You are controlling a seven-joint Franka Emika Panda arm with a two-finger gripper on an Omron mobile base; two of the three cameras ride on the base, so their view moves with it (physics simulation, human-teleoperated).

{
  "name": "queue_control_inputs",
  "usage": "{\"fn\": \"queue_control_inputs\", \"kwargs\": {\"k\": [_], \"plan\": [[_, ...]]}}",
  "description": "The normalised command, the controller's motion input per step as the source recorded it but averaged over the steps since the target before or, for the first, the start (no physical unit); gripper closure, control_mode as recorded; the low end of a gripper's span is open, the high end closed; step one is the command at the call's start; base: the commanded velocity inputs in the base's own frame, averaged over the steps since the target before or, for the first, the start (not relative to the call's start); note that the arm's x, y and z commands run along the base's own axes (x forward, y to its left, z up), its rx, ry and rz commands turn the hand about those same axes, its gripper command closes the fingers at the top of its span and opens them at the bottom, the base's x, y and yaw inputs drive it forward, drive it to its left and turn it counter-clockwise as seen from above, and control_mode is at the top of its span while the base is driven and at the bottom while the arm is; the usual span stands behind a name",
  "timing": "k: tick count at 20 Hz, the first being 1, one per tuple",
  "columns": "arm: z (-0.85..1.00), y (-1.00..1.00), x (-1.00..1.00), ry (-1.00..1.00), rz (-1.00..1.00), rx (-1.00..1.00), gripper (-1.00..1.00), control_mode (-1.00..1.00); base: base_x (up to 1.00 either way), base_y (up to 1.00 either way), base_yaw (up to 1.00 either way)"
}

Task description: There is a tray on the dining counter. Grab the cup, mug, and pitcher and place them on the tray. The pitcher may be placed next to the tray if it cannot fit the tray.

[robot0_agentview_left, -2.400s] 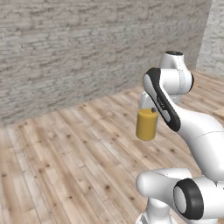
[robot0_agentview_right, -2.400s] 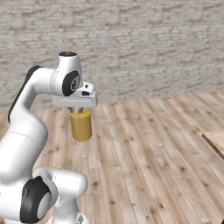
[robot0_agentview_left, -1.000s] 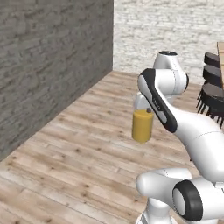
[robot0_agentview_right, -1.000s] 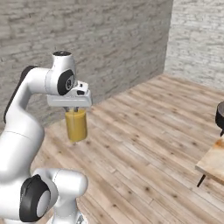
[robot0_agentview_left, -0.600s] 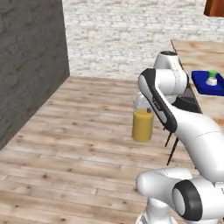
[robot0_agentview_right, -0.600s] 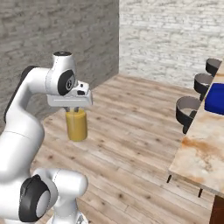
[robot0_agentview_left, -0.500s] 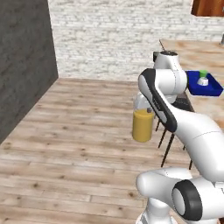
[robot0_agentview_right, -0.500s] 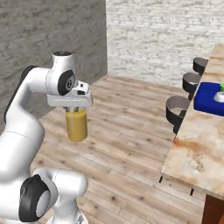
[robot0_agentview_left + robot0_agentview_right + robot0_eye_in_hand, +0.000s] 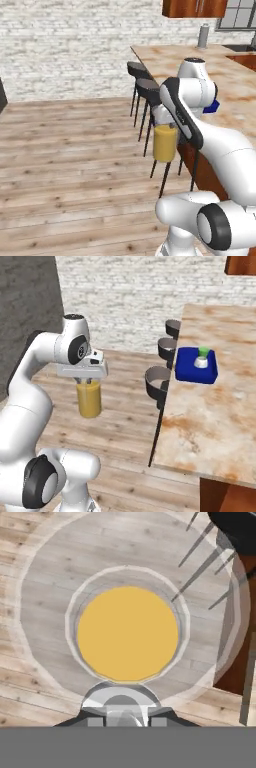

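The cup and the mug already stand on the tray, which sits on the dining counter — so two of the three vessels look done. What is left is the pitcher, and it is in the air, not yet over the counter.

The gripper hangs from the arm above the wood floor, and the pitcher is beside the jaws, its handle caught between them. The jaws are drawn in to a narrow gap and closed on that handle; they are by no means fully closed, since the handle sits between them. In the left base view the pitcher hangs just below the hand with the bar stools close behind it and the counter's wooden base off to the side.

The pitcher hangs upright — its long axis runs straight down, mouth up toward the hand, base toward the floor. The hand view confirms this: the camera looks down the axis into the round mouth, the orange liquid forming a level disc just ahead of the jaws, with no visible tilt.

Judging from this, the remaining work is to carry the pitcher over the counter edge and set it on the tray, or beside it if the cup and mug leave too little room.
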Motion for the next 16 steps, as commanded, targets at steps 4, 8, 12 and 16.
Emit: {"fn": "queue_control_inputs", "kwargs": {"k": [4,8,12,16], "plan": [[0.0,0.0,0.0,0.0,0.0,0.0,1.0,1.0,0.49,0.0,-0.43],[0.0,0.0,0.0,0.0,0.0,0.0,1.0,1.0,0.48,0.0,-0.47],[0.0,0.0,0.0,0.0,0.0,0.0,1.0,1.0,0.31,0.08,-0.5],[0.0,0.0,0.0,0.0,0.0,0.0,1.0,1.0,0.05,0.15,-0.47]]}}
